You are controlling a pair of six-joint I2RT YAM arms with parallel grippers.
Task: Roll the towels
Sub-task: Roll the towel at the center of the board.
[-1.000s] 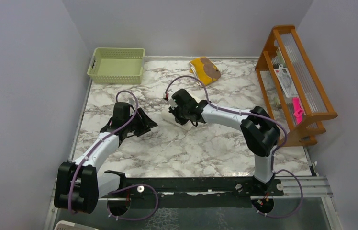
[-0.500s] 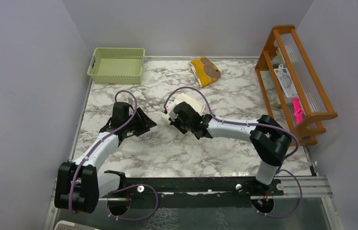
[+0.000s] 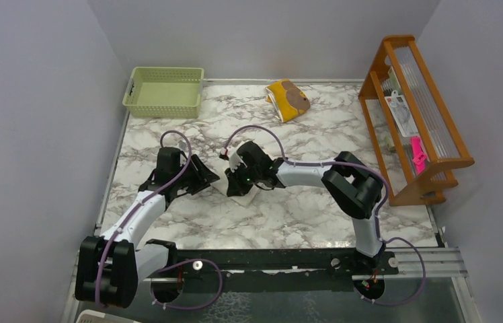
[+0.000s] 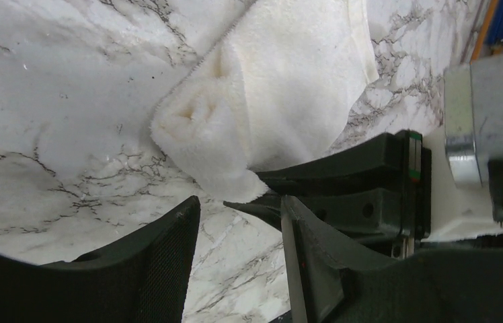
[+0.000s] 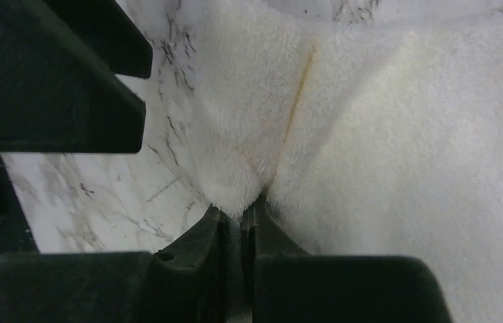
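Cream-white towel (image 4: 282, 101) mid-roll — my right gripper (image 5: 242, 210) pinches its rolled end, left gripper (image 4: 239, 205) hangs parted, empty — next I'd wind evenly.

White arms (image 3: 134, 215), black joints (image 3: 107, 266) (purple cables (image 3: 252, 127))

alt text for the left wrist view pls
A partly rolled cream-white towel lies on a marble table, its near corner pinched between the shut black fingers of the right gripper. The left gripper is open in the foreground, holding nothing, with its tips near that pinched corner.
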